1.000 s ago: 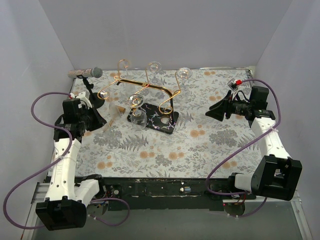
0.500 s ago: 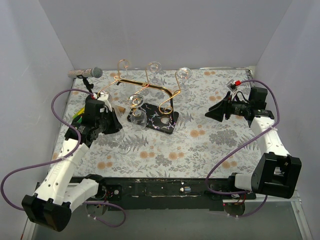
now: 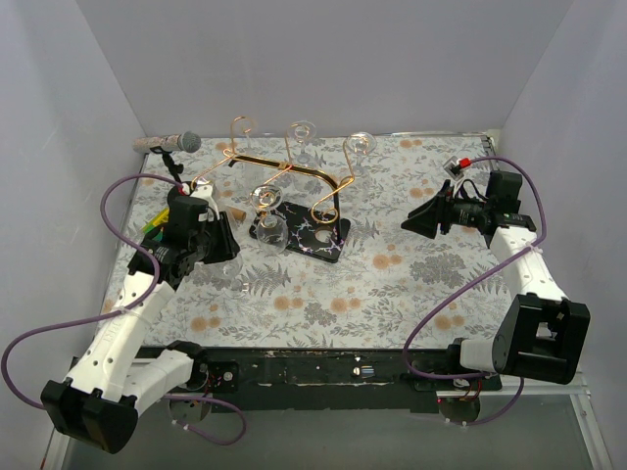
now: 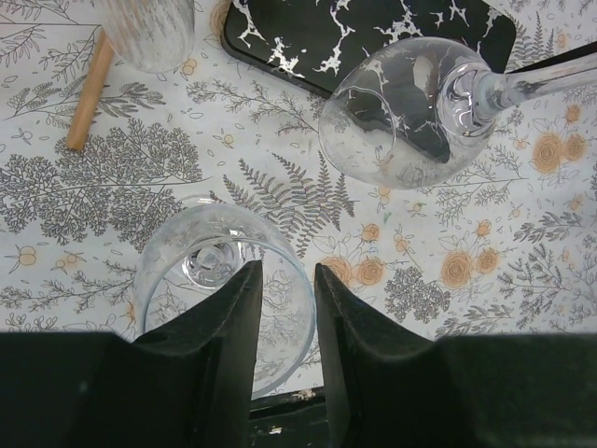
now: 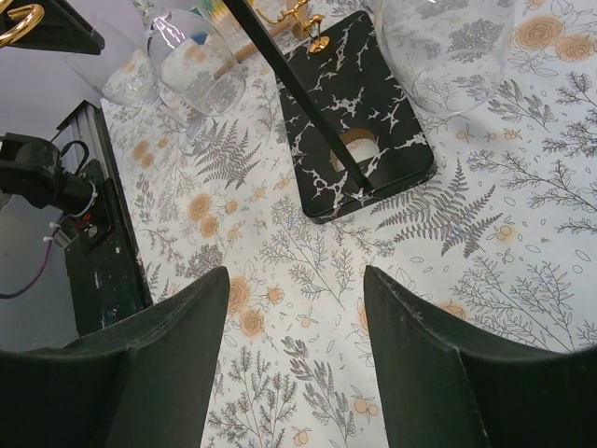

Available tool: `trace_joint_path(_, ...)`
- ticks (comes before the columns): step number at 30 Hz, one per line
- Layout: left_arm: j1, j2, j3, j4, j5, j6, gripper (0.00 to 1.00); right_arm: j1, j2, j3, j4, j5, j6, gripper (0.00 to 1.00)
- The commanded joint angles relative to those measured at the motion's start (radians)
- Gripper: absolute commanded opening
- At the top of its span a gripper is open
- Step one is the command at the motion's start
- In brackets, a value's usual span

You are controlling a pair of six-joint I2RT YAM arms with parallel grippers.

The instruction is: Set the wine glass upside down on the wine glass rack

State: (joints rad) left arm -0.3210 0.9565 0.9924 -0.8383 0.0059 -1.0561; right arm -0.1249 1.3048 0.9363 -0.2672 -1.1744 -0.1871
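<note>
The wine glass rack (image 3: 284,168) is gold bent wire on a black white-veined base (image 3: 306,235), which also shows in the left wrist view (image 4: 373,33) and the right wrist view (image 5: 359,121). Several wine glasses hang upside down from the rack; the bowl of one shows in the left wrist view (image 4: 401,112). My left gripper (image 3: 223,250) is part open over the rim of another wine glass (image 4: 201,257), one finger inside the bowl and one outside, left of the base. My right gripper (image 3: 411,220) is open and empty, right of the rack.
A black microphone stand with a microphone (image 3: 171,144) stands at the back left. A ribbed glass (image 4: 149,33) and a wooden stick (image 4: 89,93) lie left of the rack base. The table's front edge shows in the left wrist view (image 4: 289,401).
My left arm has swung from the left edge forward and right toward the rack base, carrying the wine glass. The right arm has not moved.
</note>
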Motion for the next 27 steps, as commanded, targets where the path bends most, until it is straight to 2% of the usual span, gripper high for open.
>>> trace_joint_path(1,-0.009,-0.016,0.025,-0.022,-0.030,-0.005,0.29,-0.004,0.002,-0.002,0.011,-0.025,-0.014,0.67)
trace_joint_path(16,-0.064,0.065,0.115,-0.094,-0.066,-0.041,0.20,-0.002,0.005,0.001,0.008,-0.022,-0.015,0.67)
trace_joint_path(20,-0.072,0.079,0.126,-0.108,-0.078,-0.042,0.13,-0.002,0.005,0.001,0.006,-0.021,-0.017,0.67)
trace_joint_path(23,-0.076,0.085,0.140,-0.113,-0.081,-0.045,0.01,-0.004,0.007,0.002,0.005,-0.021,-0.017,0.67)
trace_joint_path(27,-0.081,0.084,0.158,-0.127,-0.075,-0.051,0.00,-0.004,0.007,0.001,0.005,-0.019,-0.017,0.67)
